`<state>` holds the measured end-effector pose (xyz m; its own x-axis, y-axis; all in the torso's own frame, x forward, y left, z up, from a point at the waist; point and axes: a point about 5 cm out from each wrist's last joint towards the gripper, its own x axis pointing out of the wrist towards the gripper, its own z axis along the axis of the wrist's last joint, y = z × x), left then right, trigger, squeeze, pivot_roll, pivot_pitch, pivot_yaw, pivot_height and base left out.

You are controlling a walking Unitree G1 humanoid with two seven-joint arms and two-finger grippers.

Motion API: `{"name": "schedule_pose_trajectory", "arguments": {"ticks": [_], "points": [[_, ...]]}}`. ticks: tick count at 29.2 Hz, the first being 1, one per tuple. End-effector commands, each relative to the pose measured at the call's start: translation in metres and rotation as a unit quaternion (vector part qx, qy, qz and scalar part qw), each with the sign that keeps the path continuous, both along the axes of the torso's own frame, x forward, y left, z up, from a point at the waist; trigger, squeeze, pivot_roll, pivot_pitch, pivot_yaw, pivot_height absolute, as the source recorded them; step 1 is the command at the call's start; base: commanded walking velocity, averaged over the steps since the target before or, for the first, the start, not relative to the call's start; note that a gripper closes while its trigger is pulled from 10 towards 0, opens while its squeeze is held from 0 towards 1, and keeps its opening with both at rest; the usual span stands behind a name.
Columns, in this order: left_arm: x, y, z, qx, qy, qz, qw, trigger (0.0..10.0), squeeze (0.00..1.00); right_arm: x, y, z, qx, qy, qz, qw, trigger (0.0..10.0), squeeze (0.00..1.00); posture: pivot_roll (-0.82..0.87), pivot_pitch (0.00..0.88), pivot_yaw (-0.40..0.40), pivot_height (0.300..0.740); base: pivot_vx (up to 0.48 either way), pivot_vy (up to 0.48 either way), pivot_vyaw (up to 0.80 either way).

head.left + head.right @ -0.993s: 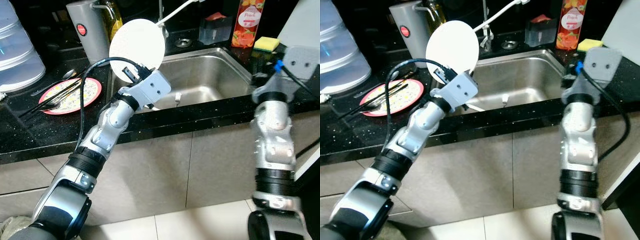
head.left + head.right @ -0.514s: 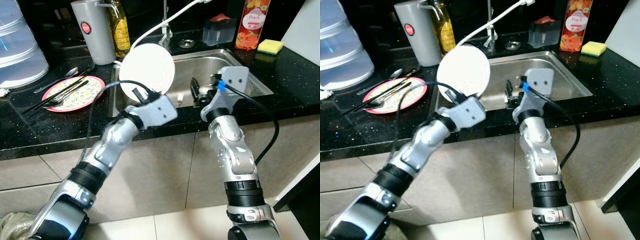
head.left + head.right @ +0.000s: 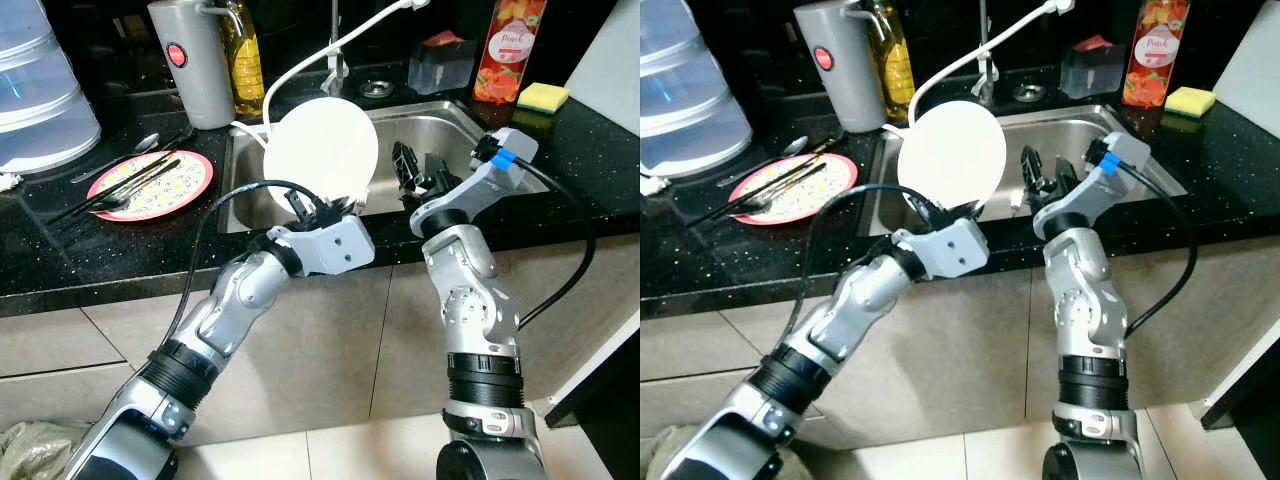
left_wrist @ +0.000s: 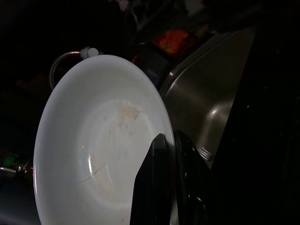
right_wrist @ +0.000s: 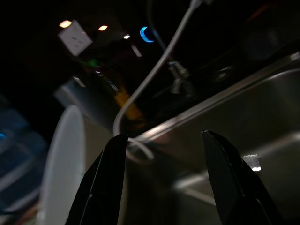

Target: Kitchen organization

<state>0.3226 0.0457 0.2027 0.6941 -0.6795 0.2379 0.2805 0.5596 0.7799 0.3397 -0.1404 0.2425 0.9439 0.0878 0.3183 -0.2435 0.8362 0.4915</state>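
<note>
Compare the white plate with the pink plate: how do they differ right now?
The white plate is held on edge over the sink by the left claw; the pink plate lies flat on the counter. The white one is plain and bare; the pink one is patterned and carries chopsticks. Both are round.

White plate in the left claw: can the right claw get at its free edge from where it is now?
Probably yes. The right claw hangs open over the sink, beside the white plate, with nothing between them. The left claw pinches the lower rim only.
</note>
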Motion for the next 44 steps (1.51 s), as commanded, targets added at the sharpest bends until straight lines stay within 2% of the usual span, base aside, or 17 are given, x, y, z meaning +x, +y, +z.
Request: {"name": "schedule_pose_trajectory", "arguments": {"ticks": [1, 2, 4, 10, 15, 16, 19, 20, 23, 27, 31, 32, 33, 34, 35, 40, 44], "points": [[-0.002, 0.001, -0.001, -0.003, 0.003, 0.004, 1.000, 10.0, 0.00, -0.001, 0.004, 0.005, 0.021, -0.004, 0.027, 0.999, 10.0, 0.00, 0.00, 0.000, 0.050, 0.740, 0.000, 0.000, 0.00], [-0.006, -0.002, -0.005, -0.001, 0.008, -0.004, 1.000, 10.0, 0.00, -0.001, 0.004, 0.003, 0.043, 0.003, 0.031, 0.999, 10.0, 0.00, 0.00, 0.000, 0.049, 0.740, 0.000, 0.000, 0.00], [-0.007, -0.003, -0.006, -0.001, 0.010, -0.007, 1.000, 10.0, 0.00, 0.000, 0.004, 0.003, 0.044, 0.004, 0.031, 0.999, 10.0, 0.00, 0.00, 0.000, 0.049, 0.740, 0.000, 0.000, 0.00], [-0.010, -0.007, -0.009, -0.003, 0.020, -0.015, 1.000, 10.0, 0.00, -0.004, 0.016, 0.002, -0.019, -0.007, 0.069, 0.997, 10.0, 0.00, 0.01, 0.000, 0.068, 0.740, 0.000, 0.000, 0.00], [-0.010, -0.008, -0.009, 0.001, 0.021, -0.020, 1.000, 10.0, 0.00, -0.005, 0.024, 0.001, -0.040, -0.008, 0.090, 0.995, 10.0, 0.00, 0.01, 0.000, 0.064, 0.740, 0.000, 0.000, 0.00], [-0.010, -0.008, -0.007, 0.009, 0.015, -0.024, 1.000, 10.0, 0.00, -0.007, 0.031, 0.001, -0.045, -0.006, 0.114, 0.992, 10.0, 0.00, 0.01, 0.000, 0.063, 0.740, 0.000, 0.000, 0.00], [-0.010, -0.008, -0.005, 0.012, 0.008, -0.025, 1.000, 10.0, 0.00, -0.008, 0.037, -0.010, -0.098, 0.010, 0.131, 0.986, 10.0, 0.00, 0.01, 0.000, 0.066, 0.740, 0.000, 0.000, 0.00], [-0.009, -0.008, -0.002, 0.017, 0.000, -0.027, 0.999, 10.0, 0.00, -0.007, 0.039, -0.020, -0.138, 0.032, 0.139, 0.980, 10.0, 0.00, 0.02, 0.000, 0.069, 0.740, 0.000, 0.000, 0.00], [-0.008, -0.008, 0.000, 0.020, -0.007, -0.028, 0.999, 10.0, 0.00, -0.006, 0.038, -0.023, -0.152, 0.045, 0.137, 0.978, 10.0, 0.00, 0.02, 0.000, 0.065, 0.740, 0.000, 0.000, 0.00], [-0.009, -0.010, 0.004, 0.016, -0.015, -0.031, 0.999, 10.0, 0.00, 0.001, 0.029, -0.030, -0.176, 0.078, 0.090, 0.977, 10.0, 0.00, 0.01, 0.000, 0.070, 0.740, 0.000, 0.000, 0.00], [-0.012, -0.014, 0.002, 0.017, -0.018, -0.037, 0.999, 10.0, 0.00, 0.004, 0.020, -0.034, -0.169, 0.095, 0.064, 0.979, 10.0, 0.00, 0.01, 0.000, 0.070, 0.740, 0.000, 0.000, 0.00], [-0.013, -0.016, 0.001, 0.019, -0.019, -0.040, 0.999, 10.0, 0.00, 0.005, 0.018, -0.035, -0.160, 0.104, 0.058, 0.980, 9.6, 0.00, 0.01, 0.000, 0.069, 0.740, 0.000, 0.000, 0.00], [-0.014, -0.017, 0.000, 0.022, -0.020, -0.042, 0.999, 10.0, 0.00, 0.006, 0.016, -0.036, -0.151, 0.109, 0.052, 0.981, 5.0, 0.00, 0.01, 0.000, 0.070, 0.740, 0.000, 0.000, 0.00], [-0.014, -0.017, 0.000, 0.022, -0.020, -0.042, 0.999, 10.0, 0.00, 0.006, 0.016, -0.036, -0.151, 0.109, 0.052, 0.981, 5.0, 0.00, 0.01, 0.000, 0.070, 0.740, 0.000, 0.000, 0.00], [-0.016, -0.018, -0.001, 0.032, -0.031, -0.044, 0.998, 10.0, 0.00, 0.007, 0.015, -0.036, -0.140, 0.112, 0.049, 0.983, 0.0, 0.00, 0.01, 0.000, 0.077, 0.740, 0.000, 0.000, 0.00], [-0.017, -0.022, -0.006, 0.086, -0.089, -0.041, 0.991, 10.0, 0.00, 0.009, 0.011, -0.035, -0.100, 0.118, 0.045, 0.987, 0.0, 0.00, 0.01, 0.000, 0.075, 0.740, 0.000, 0.000, 0.00], [-0.012, -0.017, -0.004, 0.096, -0.106, -0.020, 0.990, 10.0, 0.00, 0.011, 0.012, -0.037, -0.103, 0.120, 0.042, 0.986, 0.0, 0.00, 0.02, 0.000, 0.078, 0.740, 0.000, 0.000, 0.00]]}}
